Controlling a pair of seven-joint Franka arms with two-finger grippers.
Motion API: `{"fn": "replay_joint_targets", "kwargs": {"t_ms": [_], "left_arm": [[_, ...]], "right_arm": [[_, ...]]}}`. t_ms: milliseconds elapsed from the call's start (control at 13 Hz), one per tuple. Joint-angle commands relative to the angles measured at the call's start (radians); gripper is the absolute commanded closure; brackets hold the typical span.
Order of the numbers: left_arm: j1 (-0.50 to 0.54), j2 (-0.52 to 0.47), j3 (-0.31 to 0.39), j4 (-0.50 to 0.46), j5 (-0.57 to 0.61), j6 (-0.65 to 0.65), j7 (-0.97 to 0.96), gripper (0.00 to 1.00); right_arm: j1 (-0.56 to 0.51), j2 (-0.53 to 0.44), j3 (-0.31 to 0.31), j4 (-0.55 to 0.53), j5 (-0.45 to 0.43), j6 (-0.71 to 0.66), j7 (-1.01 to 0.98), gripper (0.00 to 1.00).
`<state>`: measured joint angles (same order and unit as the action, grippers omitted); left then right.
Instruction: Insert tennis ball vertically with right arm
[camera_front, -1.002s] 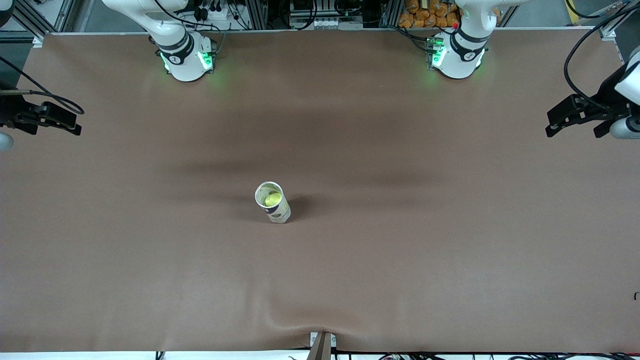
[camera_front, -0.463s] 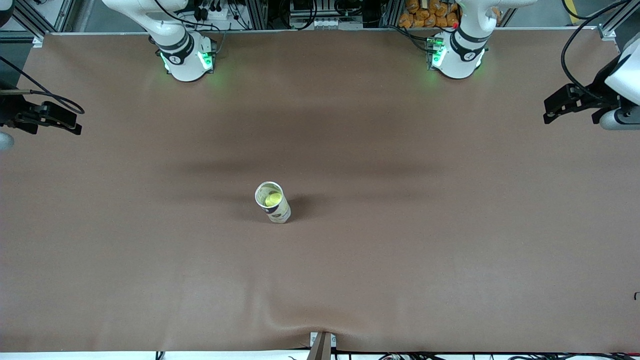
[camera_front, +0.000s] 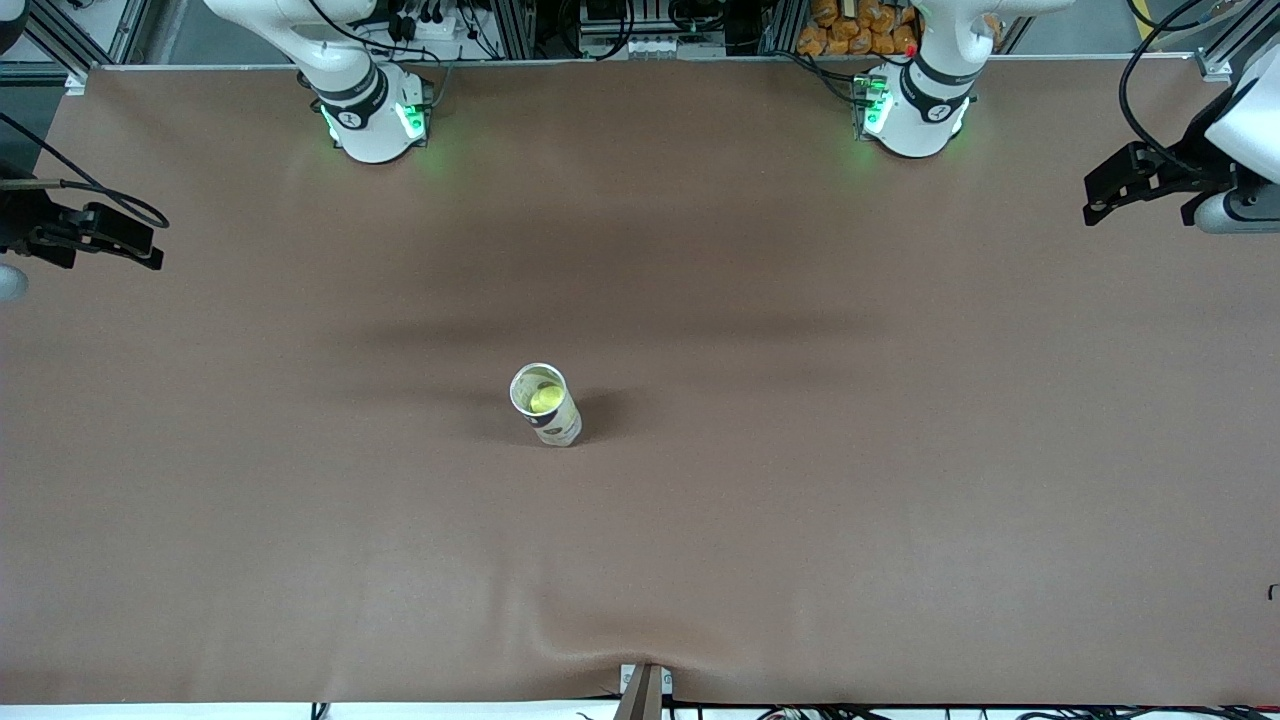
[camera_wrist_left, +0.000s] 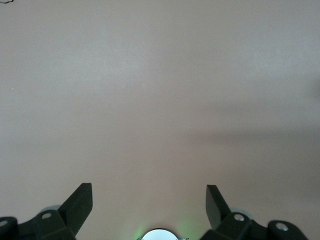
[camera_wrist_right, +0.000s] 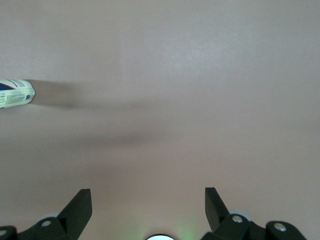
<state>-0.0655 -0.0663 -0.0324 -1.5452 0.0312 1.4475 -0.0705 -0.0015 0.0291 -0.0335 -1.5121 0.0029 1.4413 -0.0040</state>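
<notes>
Front view: tennis ball (camera_front: 545, 400) sits in upright tube (camera_front: 550, 412) (both grippers (camera_wrist_right: 148, 200) (camera_wrist_left: 149, 202) wide, empty).

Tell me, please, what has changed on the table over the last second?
Only the left gripper moved: it drew back toward the left arm's base end of the table, open and empty. The right gripper stayed where it was over its end of the table, open. The can stands upright mid-table with the ball inside, unmoved.
</notes>
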Motion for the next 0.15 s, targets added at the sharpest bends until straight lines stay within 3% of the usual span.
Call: {"fn": "replay_joint_targets", "kwargs": {"t_ms": [0, 77], "left_arm": [[0.030, -0.020, -0.001, 0.025, 0.006, -0.010, 0.008, 0.00], [0.027, -0.018, 0.000, 0.030, 0.007, -0.010, -0.003, 0.00]], "right_arm": [[0.005, -0.025, 0.001, -0.020, -0.017, -0.001, 0.005, 0.00], [0.005, -0.025, 0.001, -0.020, -0.017, 0.001, 0.007, 0.00]]}}
